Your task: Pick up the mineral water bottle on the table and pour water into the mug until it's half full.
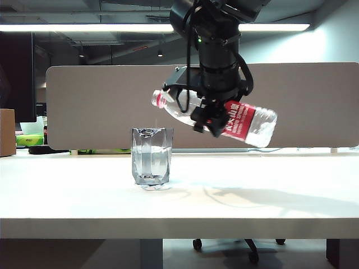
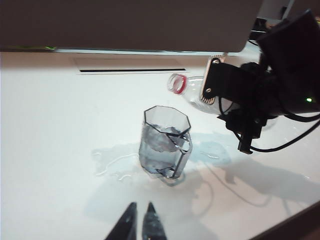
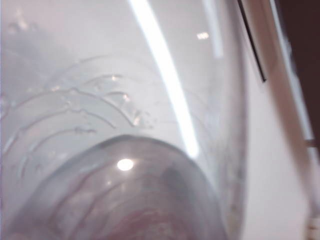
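Observation:
The mineral water bottle (image 1: 249, 120) hangs tilted almost level above the table (image 1: 269, 190), its open red-ringed mouth (image 2: 177, 83) pointing toward the mug and slightly above its rim. My right gripper (image 1: 208, 120) is shut on the bottle's middle, at the red label. The clear faceted mug (image 1: 151, 156) stands on the table below and to the left of the mouth, with water (image 2: 160, 145) in it. I see no stream between mouth and mug. The bottle's clear wall (image 3: 125, 150) fills the right wrist view and hides the fingers. My left gripper (image 2: 140, 210) hovers shut on the near side of the mug.
A pale shadow spreads on the table around the mug's foot. A grey partition (image 1: 101, 106) runs along the table's back edge, with a cable slot (image 2: 132, 70) in front of it. A cardboard box (image 1: 7, 131) stands at the far left.

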Available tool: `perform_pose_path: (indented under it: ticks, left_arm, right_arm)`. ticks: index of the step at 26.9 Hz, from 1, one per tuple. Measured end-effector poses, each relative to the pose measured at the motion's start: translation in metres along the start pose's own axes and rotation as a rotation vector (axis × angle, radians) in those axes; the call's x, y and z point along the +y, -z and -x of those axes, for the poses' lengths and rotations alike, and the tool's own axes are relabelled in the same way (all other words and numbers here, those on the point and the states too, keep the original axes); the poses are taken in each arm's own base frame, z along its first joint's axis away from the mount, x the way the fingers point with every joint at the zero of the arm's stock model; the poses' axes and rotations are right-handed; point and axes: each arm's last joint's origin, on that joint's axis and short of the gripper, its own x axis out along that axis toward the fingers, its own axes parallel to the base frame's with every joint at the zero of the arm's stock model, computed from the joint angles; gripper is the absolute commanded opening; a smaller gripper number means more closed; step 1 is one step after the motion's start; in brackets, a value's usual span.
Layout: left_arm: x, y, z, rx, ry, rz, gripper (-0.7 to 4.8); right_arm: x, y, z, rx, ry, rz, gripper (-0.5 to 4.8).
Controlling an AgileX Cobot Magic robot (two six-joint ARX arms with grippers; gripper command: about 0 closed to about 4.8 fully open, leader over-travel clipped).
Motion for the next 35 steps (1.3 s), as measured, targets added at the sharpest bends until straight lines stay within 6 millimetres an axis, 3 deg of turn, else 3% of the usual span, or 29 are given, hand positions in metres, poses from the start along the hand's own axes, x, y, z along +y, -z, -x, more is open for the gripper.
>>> perform_pose_path:
  ticks: [5,9,15,18,28,35]
  left_arm:
    - [0.0,0.0,0.0,-0.001,-0.004,0.0,0.21]
    - [0.0,0.0,0.0,-0.001,-0.004,-0.001,0.21]
    - [0.0,0.0,0.0,-0.001,-0.004,-0.001,0.21]
    - [0.0,0.0,0.0,-0.001,-0.004,-0.001,0.21]
    - [0.0,0.0,0.0,-0.002,-0.004,-0.001,0.21]
    - [0.0,0.0,0.0,-0.002,-0.004,-0.001,0.21]
  right_arm:
    - [0.0,0.002,-0.005,-0.054,-0.074,-0.239,2.41]
    - [0.0,0.015,-0.01,-0.098,-0.104,-0.346,2.37]
    - [-0.017,0.05,-0.011,-0.286,-0.127,-0.631,2.37]
    - [-0.021,0.078,-0.018,-0.413,-0.12,-0.869,2.37]
    - [0.004,0.105,-0.016,-0.643,-0.064,-0.99,2.37]
    - [0.014,0.127,-0.019,-0.659,-0.036,-1.037,2.38]
